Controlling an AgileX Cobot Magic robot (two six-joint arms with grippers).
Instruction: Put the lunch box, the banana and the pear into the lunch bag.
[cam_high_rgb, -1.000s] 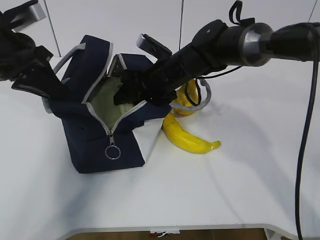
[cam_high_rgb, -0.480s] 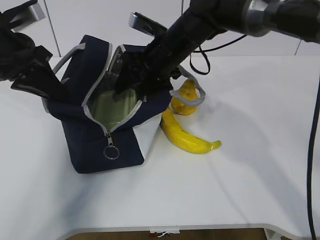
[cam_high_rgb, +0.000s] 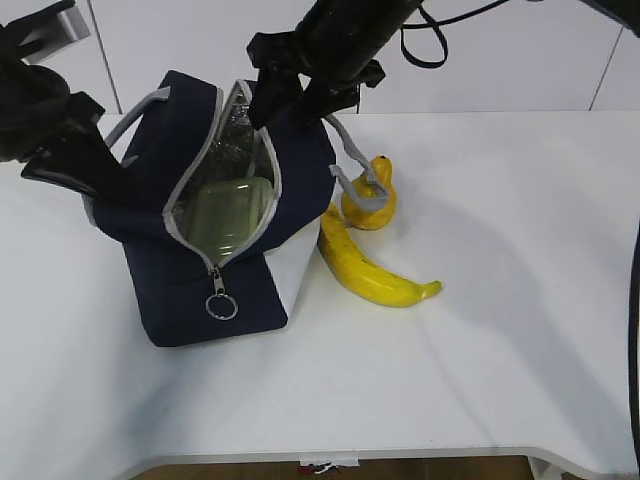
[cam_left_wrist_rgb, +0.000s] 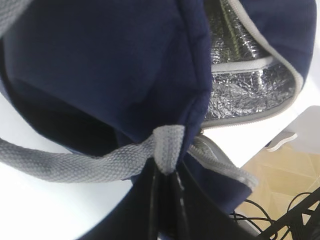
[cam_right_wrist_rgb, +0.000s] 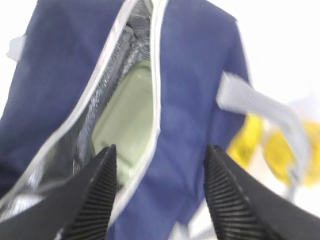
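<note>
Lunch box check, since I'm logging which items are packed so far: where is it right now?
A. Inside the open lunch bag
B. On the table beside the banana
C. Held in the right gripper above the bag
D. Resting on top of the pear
A. The green-lidded lunch box lies inside the open lunch bag, seen through the unzipped top, while the right gripper above it stands open and empty.

A white worktop (cam_high_rgb: 480, 340) is filling most of the exterior view, its front edge curving across the bottom of the picture. Behind it a pale wall (cam_high_rgb: 500, 80) is rising, crossed by thin dark seams. A black cable (cam_high_rgb: 634, 330) is hanging down at the right edge. In the left wrist view, a tan floor (cam_left_wrist_rgb: 292, 175) is showing beyond the worktop's corner, with dark cables (cam_left_wrist_rgb: 285, 225) lying on it.
</note>
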